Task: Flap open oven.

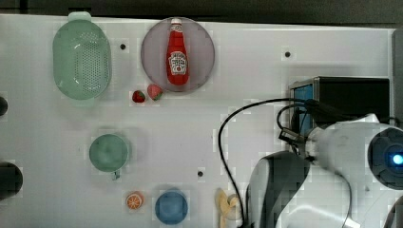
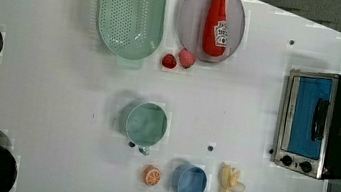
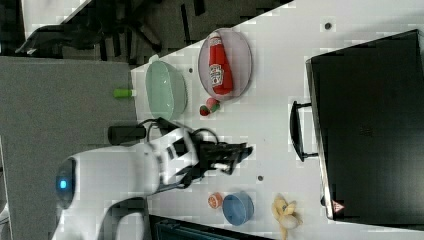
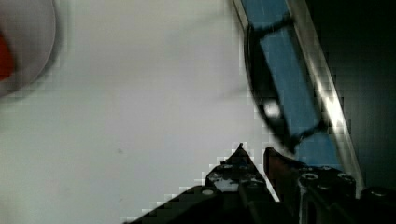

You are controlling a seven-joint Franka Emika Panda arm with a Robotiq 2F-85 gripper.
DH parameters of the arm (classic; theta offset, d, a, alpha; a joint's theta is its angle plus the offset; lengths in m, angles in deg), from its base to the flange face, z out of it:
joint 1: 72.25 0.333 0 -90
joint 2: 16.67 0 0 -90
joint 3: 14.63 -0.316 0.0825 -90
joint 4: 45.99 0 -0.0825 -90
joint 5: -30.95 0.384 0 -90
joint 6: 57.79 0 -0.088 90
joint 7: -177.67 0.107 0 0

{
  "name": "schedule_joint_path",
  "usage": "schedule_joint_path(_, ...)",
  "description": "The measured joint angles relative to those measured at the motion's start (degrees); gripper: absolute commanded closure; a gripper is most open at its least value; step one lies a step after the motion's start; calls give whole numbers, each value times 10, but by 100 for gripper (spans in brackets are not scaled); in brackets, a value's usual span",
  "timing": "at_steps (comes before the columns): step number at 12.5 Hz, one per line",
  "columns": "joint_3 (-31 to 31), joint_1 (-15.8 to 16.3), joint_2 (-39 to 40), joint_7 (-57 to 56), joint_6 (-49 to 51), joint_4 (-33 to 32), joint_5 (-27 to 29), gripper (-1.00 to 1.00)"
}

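At 3 o'clock of table (image 2: 59, 85) in left view, oven (image 2: 318, 124) is seen, door shut. Gripper (image 3: 245, 151), jaws nearly closed, nothing grasped, is held apart from handle (image 3: 296, 131). Opening not yet started.

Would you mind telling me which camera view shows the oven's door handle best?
The left view: the handle lies unobstructed against the blue glass. The right view shows it edge-on; the wrist view blurs it; the top view's arm covers it.

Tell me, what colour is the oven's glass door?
Blue-tinted, framed in silver; the oven door shows best in the left view.
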State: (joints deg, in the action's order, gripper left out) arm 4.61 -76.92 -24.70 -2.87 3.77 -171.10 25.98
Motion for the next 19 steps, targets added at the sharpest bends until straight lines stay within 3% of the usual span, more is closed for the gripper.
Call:
schedule_joint_path(5,42,-4,71,-137,-79,0,1,65)
schedule_joint_path(19,50,-8,158,-166,-192,-30,-2,65)
